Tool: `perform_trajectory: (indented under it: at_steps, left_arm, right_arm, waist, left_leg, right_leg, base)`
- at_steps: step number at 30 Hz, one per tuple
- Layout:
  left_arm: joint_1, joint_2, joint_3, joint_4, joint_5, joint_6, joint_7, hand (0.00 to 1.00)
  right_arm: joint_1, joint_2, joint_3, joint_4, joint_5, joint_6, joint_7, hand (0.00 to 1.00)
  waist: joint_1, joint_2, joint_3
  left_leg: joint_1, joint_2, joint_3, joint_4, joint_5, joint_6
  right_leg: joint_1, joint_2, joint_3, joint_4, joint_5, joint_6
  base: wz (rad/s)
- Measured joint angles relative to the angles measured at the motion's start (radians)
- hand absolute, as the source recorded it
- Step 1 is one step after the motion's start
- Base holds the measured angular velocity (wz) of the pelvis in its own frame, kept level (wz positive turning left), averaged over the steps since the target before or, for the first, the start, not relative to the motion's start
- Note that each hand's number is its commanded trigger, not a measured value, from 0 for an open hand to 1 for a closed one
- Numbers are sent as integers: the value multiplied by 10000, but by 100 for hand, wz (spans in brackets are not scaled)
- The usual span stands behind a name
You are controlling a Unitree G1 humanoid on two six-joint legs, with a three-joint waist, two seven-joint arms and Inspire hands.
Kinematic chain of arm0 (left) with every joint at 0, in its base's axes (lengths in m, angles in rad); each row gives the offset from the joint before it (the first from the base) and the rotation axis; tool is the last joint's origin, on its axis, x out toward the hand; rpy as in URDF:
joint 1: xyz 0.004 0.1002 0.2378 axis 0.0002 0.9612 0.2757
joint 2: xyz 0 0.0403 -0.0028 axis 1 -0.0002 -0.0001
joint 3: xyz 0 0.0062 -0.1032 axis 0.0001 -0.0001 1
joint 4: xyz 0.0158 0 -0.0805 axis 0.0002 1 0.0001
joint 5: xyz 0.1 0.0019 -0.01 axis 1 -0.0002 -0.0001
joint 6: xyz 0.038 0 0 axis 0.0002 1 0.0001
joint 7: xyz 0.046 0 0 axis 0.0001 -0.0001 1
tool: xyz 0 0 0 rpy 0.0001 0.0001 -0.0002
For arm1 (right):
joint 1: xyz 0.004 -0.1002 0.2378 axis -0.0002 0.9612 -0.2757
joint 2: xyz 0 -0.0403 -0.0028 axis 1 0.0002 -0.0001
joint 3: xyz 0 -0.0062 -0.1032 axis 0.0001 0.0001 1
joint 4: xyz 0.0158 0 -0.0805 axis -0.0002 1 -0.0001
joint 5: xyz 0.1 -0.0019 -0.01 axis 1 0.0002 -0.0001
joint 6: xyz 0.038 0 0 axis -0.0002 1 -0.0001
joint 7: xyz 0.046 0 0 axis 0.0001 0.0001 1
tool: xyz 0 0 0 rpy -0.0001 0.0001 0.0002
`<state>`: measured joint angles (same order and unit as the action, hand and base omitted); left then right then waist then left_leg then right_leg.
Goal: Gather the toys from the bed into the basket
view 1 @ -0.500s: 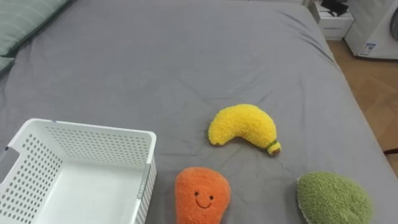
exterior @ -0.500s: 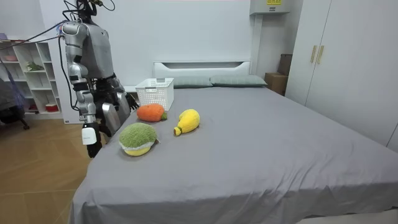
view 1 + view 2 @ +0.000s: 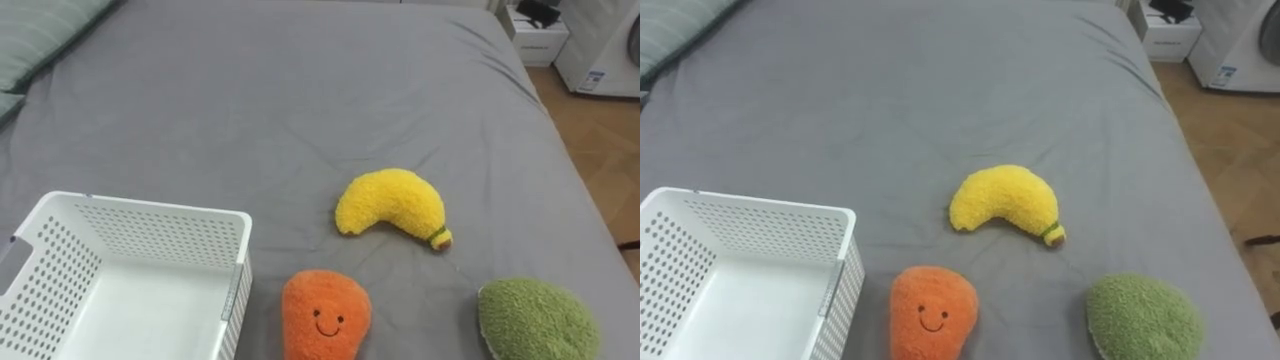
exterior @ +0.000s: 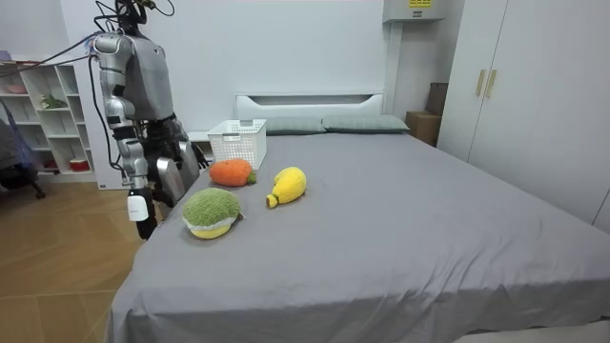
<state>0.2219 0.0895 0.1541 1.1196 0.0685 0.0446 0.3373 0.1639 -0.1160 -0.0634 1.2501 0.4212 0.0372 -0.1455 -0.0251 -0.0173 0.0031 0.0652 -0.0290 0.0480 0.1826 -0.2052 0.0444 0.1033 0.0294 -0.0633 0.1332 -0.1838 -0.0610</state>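
The robot stood at the bed (image 3: 300,90), right hand (image 4: 141,217) and left hand (image 4: 193,155) low, their grip unreadable to me, with the plush banana (image 3: 392,205), plush carrot (image 3: 324,312) and plush avocado (image 3: 536,320) beside the empty white basket (image 3: 140,232) meant for them.

Yellow banana (image 3: 392,203), orange toy (image 3: 325,315), green toy (image 3: 535,320), perhaps yellow-bellied.

bright even indoor light; soft faint shadow under banana toy (image 3: 392,203)

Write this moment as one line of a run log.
phase: nothing collected yet | white basket: looks empty | orange toy, yellow banana toy, green toy: lying on grey bed | robot: standing at bedside
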Motion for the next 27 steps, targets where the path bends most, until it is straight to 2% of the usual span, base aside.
perform_trajectory:
  at_steps: [5, 10, 14, 17, 19, 21, 25, 27]
  left_arm:
    - [-85, 5, 18, 0, 10, 215, -220, 0]
    - [-6, 10, 589, 5, 41, 221, -455, 0]
    - [0, 61, 1064, -11, 75, 231, -453, 0]
    - [-15, 321, 1186, -17, 133, 227, -457, 0]
    - [-46, 622, 1187, -17, 128, 220, -468, 0]
    - [-54, 794, 1188, -18, 143, 217, -536, 0]
    - [-155, 860, 1174, -56, 332, 184, -637, 0]
    - [-162, 860, 1172, -60, 327, 180, -659, 0]
  right_arm:
    - [277, 36, -65, 8, 531, 95, 298, 0]
    - [451, 19, -1138, 424, 537, 112, 119, 0]
    - [571, -44, -2327, 472, 586, 338, -207, 0]
    - [533, -304, -3169, 443, 624, 517, -537, 0]
    - [382, -616, -3362, 282, 879, 509, -868, 0]
    - [156, -844, -3529, 45, 1011, 502, -1098, 0]
    - [-368, -1111, -3535, -736, 1228, 215, -1435, 0]
    - [-586, -1109, -3528, -1033, 1246, 215, -1489, 0]
  waist:
    - [-100, -15, -11]
    - [-287, -89, -46]
    - [-567, -195, -44]
    - [-607, -294, -39]
    - [-595, -415, -23]
    - [-556, -468, -25]
    - [-533, -513, -33]
    - [-525, -558, -42]
  left_leg:
    - [-21, -12, 5, -17, 4, 7]
    - [56, -21, 13, -5, 15, 19]
    - [162, -14, 35, 5, 15, 22]
    - [166, -7, 65, 8, 5, 33]
    - [162, -11, 82, 31, 3, 39]
    - [143, -11, 148, 45, -5, 54]
    - [100, -32, 219, 11, 23, 105]
    - [84, -40, 221, 16, 25, 107]
  right_leg:
    - [12, -24, -97, 12, -6, 7]
    - [70, -22, -43, 23, -3, 7]
    - [198, -28, -34, 29, -17, 13]
    - [183, -29, 25, 79, -58, 21]
    - [167, -34, 38, 125, -52, 30]
    - [93, -39, 82, 208, -45, 43]
    - [-11, -64, 98, 195, -3, 93]
    - [4, -68, 87, 198, 0, 98]
  base:
    - [3]
    - [0]
    - [-1]
    - [-3]
    - [-2]
    - [-9]
    - [-4]
    - [0]
